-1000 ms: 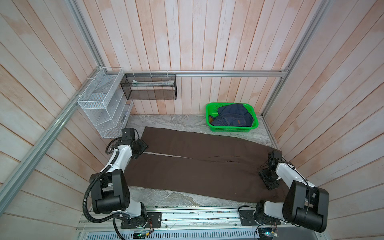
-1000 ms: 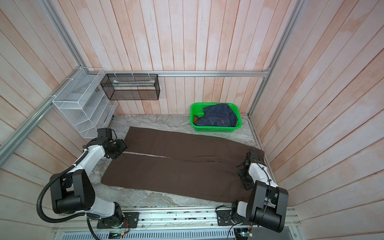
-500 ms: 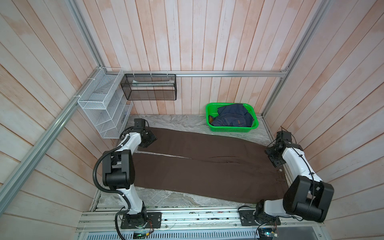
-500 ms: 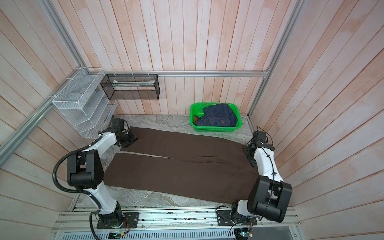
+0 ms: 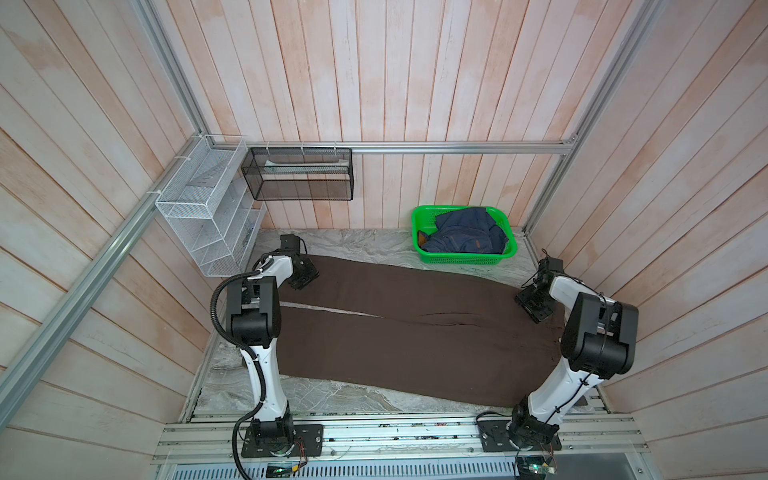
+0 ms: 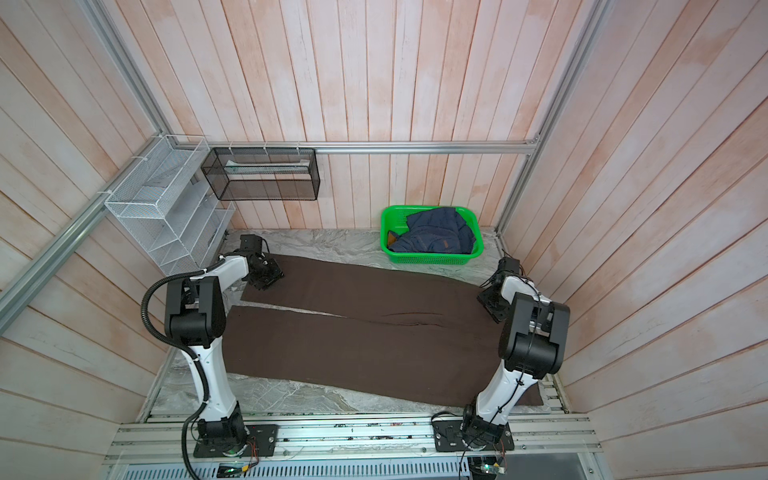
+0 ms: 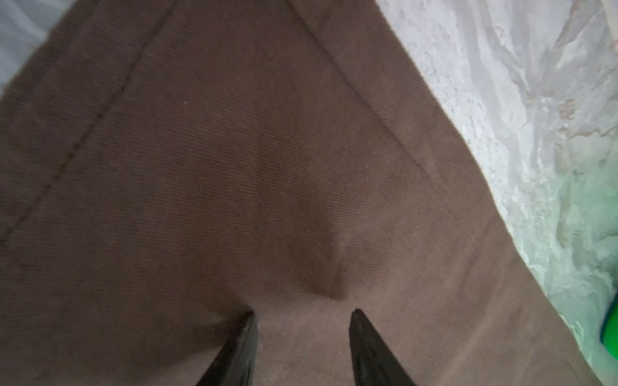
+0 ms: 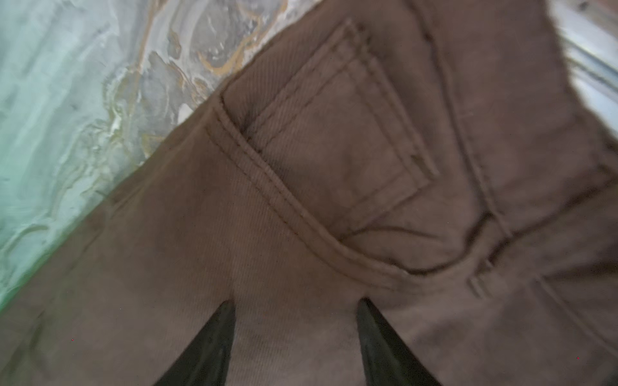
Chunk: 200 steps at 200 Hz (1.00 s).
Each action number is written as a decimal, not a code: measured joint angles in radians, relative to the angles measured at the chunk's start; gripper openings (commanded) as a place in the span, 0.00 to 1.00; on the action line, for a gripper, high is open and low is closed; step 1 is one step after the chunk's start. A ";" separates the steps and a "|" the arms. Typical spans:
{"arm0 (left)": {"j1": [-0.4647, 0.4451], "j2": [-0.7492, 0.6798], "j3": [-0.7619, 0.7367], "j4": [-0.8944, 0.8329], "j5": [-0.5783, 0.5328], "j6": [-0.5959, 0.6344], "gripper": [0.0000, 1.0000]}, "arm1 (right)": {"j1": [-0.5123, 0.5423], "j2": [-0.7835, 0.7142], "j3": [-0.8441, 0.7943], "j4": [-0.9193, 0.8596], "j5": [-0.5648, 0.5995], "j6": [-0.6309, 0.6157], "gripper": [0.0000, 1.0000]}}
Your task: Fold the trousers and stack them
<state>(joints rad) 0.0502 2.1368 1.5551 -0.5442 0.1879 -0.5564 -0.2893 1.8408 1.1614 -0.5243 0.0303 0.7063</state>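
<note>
Lying flat and full-length across the marble tabletop (image 5: pixel 353 245), the brown trousers (image 5: pixel 415 332) have their legs toward the left arm and their waist toward the right arm, unfolded and with a thin strip of marble showing between the two legs. The left pincer (image 5: pixel 305 276) sits on the far leg's hem corner. Its wrist view shows the black fingers (image 7: pixel 245 334) apart and pressed to the cloth, with a small pucker just ahead of them and nothing clamped. The right pincer (image 5: pixel 534 307) rests on the far waist corner, its jaws likewise apart over the fabric beside a stitched pocket (image 8: pixel 334 150). The step in hand looks like taking both far corners to fold one leg over the other. Several things could spoil it. The tips may pinch only the top layer, so the leg opens or slips free on the lift. The right tips may hook the pocket's raised seam and drag the waist askew. If one arm rises faster than its partner, the long leg twists and lands off the near edge. The green basket (image 5: pixel 465 258), holding a navy denim garment (image 5: pixel 465 237), stands just behind the waist end, so a wide swing could clip it.
</note>
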 measured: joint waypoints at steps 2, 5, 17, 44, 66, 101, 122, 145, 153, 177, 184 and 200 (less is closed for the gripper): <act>0.001 0.003 0.004 -0.003 -0.002 0.000 0.48 | 0.000 0.007 0.005 -0.002 0.001 -0.004 0.60; 0.003 0.006 0.010 -0.007 -0.002 0.000 0.49 | 0.001 0.012 0.014 -0.005 -0.002 -0.007 0.59; 0.013 0.018 0.029 -0.016 -0.008 0.004 0.49 | 0.002 0.035 0.042 0.009 -0.026 -0.028 0.59; 0.053 0.021 0.034 -0.021 -0.013 0.008 0.49 | 0.022 0.080 0.097 0.040 -0.058 -0.067 0.59; 0.087 0.021 0.035 -0.026 -0.016 0.014 0.49 | 0.064 0.113 0.140 0.054 -0.074 -0.087 0.59; 0.120 0.027 0.051 -0.050 -0.042 0.015 0.49 | 0.129 0.176 0.232 0.049 -0.084 -0.093 0.60; 0.131 0.041 0.080 -0.068 -0.038 0.018 0.53 | 0.141 0.190 0.255 0.040 -0.085 -0.083 0.60; 0.128 0.044 0.092 -0.078 -0.027 0.028 0.62 | 0.141 0.187 0.257 0.024 -0.077 -0.066 0.60; 0.124 0.040 0.089 -0.077 -0.027 0.029 0.64 | 0.141 0.182 0.257 0.014 -0.072 -0.057 0.61; 0.101 -0.032 0.019 -0.088 -0.027 0.031 0.71 | 0.142 0.133 0.257 -0.044 -0.032 -0.031 0.63; 0.093 -0.073 -0.013 -0.090 -0.029 0.027 0.73 | 0.143 0.106 0.257 -0.064 -0.016 -0.020 0.63; 0.076 -0.210 -0.096 -0.103 -0.039 0.016 0.82 | 0.144 0.032 0.257 -0.111 0.015 -0.002 0.64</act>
<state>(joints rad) 0.1265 1.9270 1.4590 -0.6472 0.1490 -0.5407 -0.1452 1.8732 1.4189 -0.6353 0.0456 0.7048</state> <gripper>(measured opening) 0.784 0.635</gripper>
